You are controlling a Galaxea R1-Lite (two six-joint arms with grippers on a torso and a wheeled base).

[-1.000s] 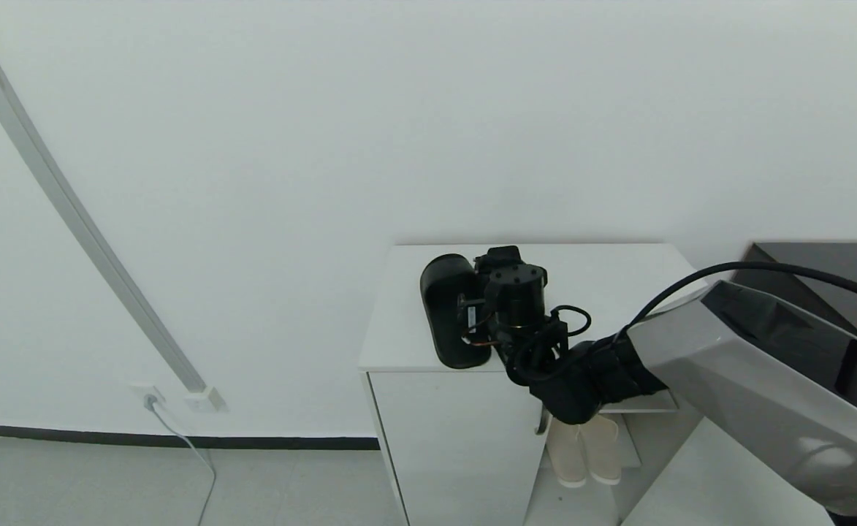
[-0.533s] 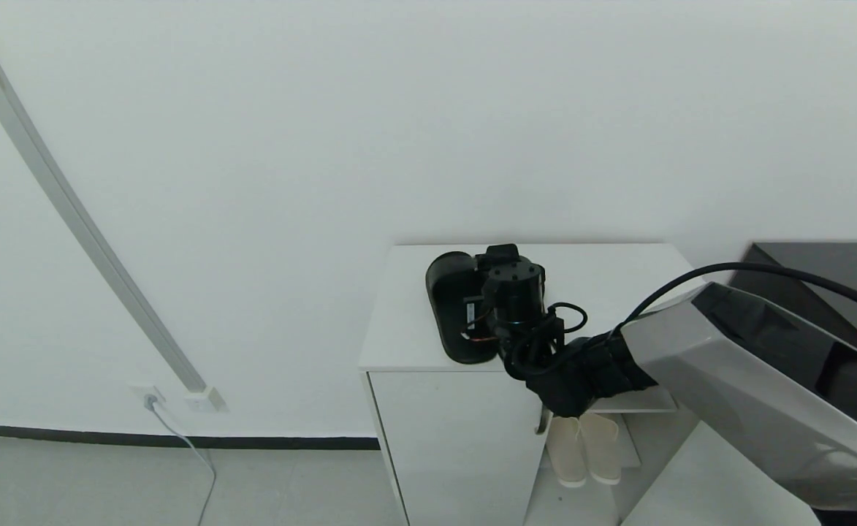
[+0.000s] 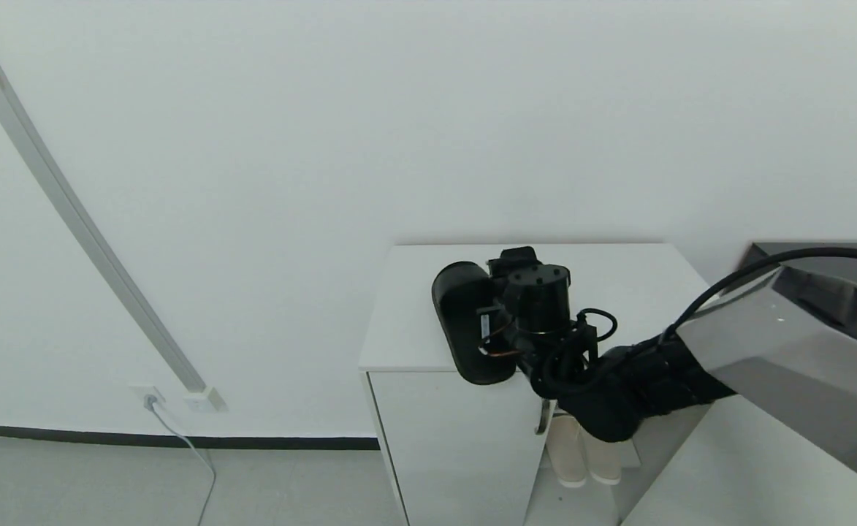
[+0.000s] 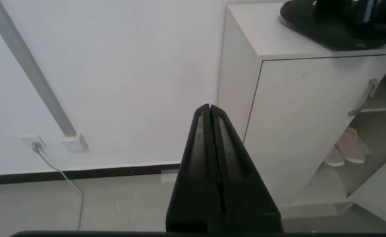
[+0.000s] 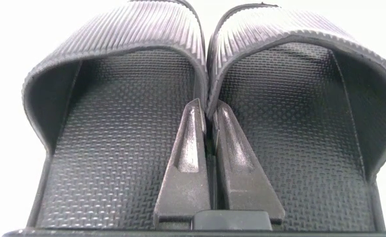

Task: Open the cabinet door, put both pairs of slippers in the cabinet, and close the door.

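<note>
Right gripper [image 5: 206, 106] is the busy one. Its fingers are pinched nearly together on the two touching inner walls of the black ribbed rubber slippers [image 5: 127, 125], so it carries both as one bundle.

In the head view the pair [image 3: 468, 321] sits mid-frame, right of centre, hanging over the front edge of the tall white cabinet [image 3: 406, 314]. Can't tell if the soles touch the cabinet top or float just above it.

Left gripper [image 4: 210, 113] hangs centre-bottom of its own view. Fingers are pressed flat together with nothing between them, well apart from the cabinet and pointed nearly level towards the wall beside it.

Progress check, judging from how things lie:
- **Door:** the white panel [image 3: 698, 482] at lower right looks like the swung-out door, so step 1 reads as done. The other front panel, with its curved metal handle [image 4: 364, 99], is closed.
- **Pair no. 1:** the cream slippers [image 3: 581, 456] are inside on a low shelf, side by side, just right of the handle. That pair is in.
- **Pair no. 2:** the black ones are in the grip, not inside yet.
- **Left to do:** bring the black pair down into the opening, let go, pull the arm out, shut the door. Roughly halfway, imo.

Labels and text: nothing readable on the slippers, cabinet or wall.
</note>
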